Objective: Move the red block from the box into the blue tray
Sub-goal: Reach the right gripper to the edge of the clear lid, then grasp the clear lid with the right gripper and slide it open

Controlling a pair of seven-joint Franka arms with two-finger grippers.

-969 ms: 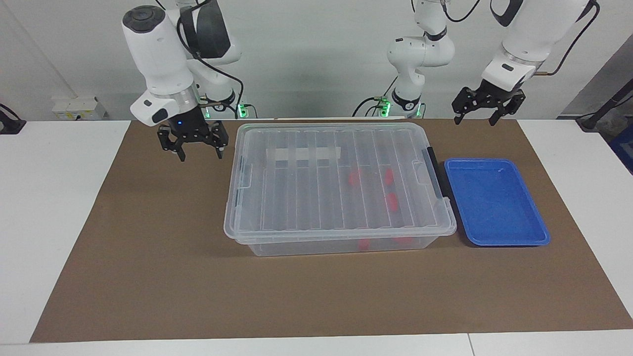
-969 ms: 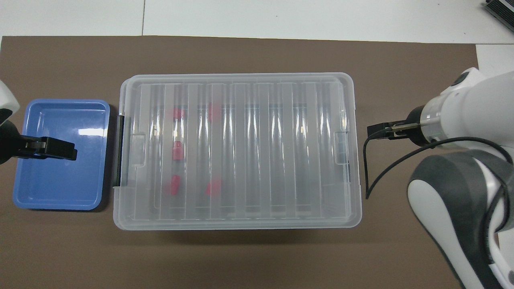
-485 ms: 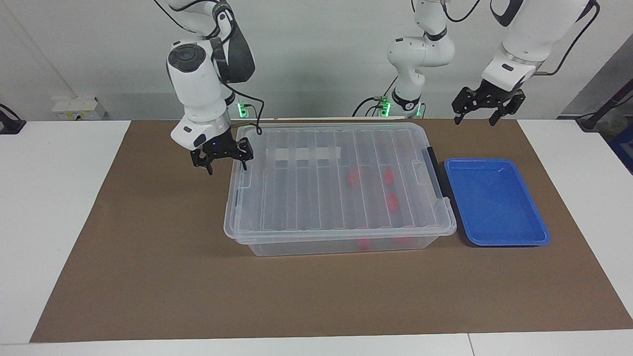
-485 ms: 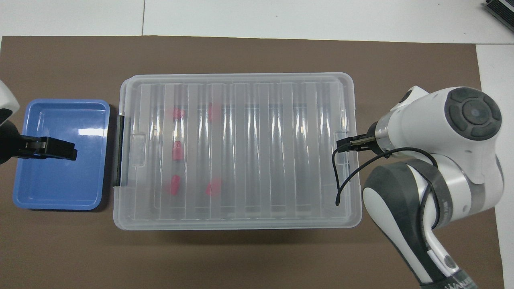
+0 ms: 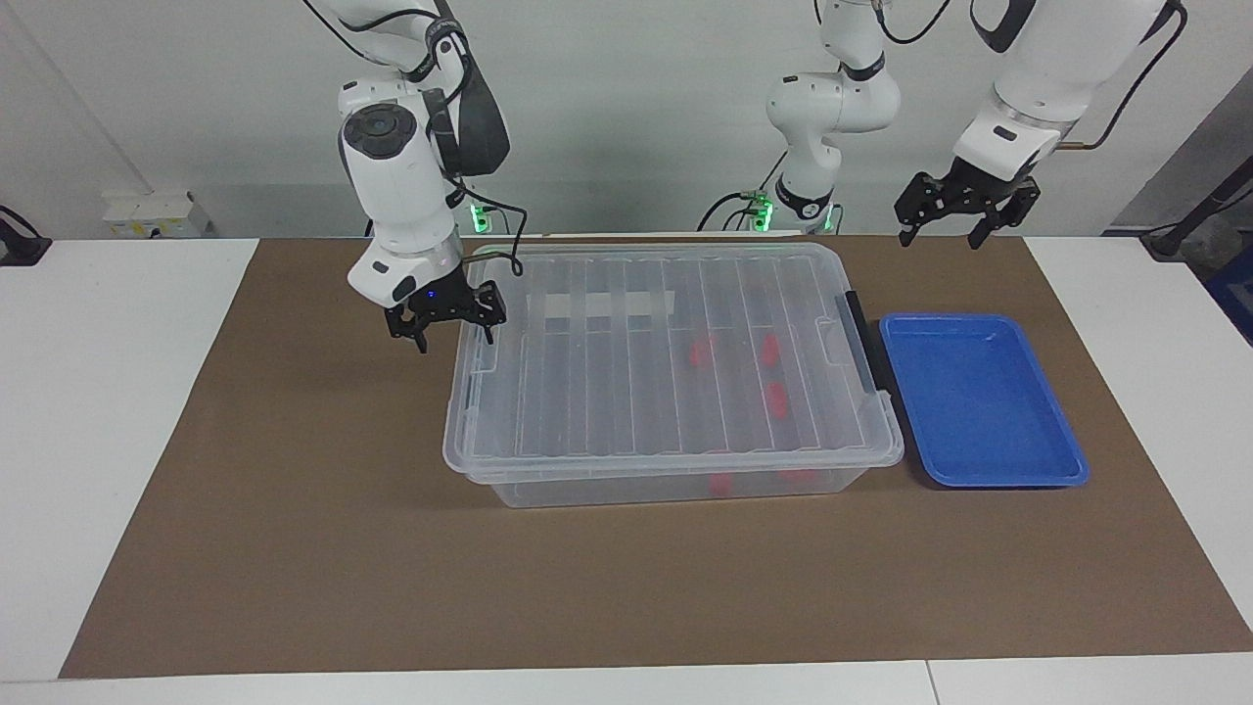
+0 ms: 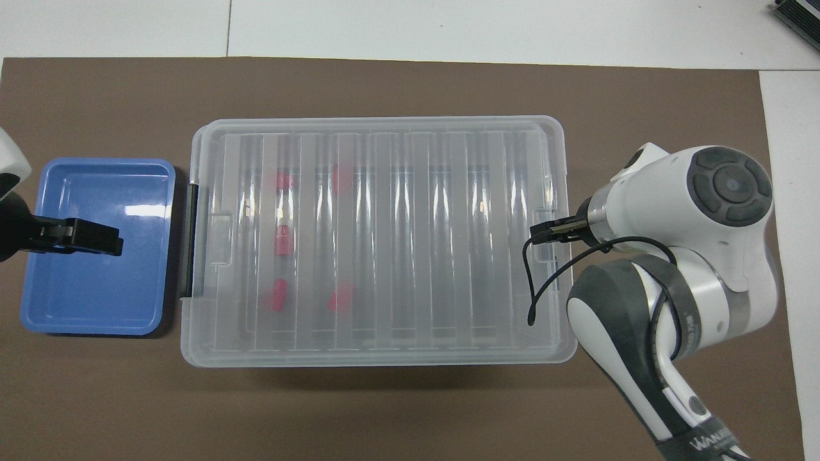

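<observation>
Shifted since earlier: right pincer (image 5: 446, 334), open, now over lid edge of large clear plastic lidded box (image 5: 666, 372) at right arm's end. Small red blocks (image 5: 776, 398) inside closed box. Shallow blue plastic tray (image 5: 979, 397) beside box. Left pincer (image 5: 964, 223) open, waiting above brown-matted surface (image 5: 294, 509).

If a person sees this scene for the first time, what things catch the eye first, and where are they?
A large clear plastic box with a ribbed lid sits mid-table, small red blocks showing through toward the left arm's end. Beside that end lies a shallow bright blue tray, empty. The open right gripper hangs at the box's other end; the open left gripper waits in the air near the tray.
</observation>
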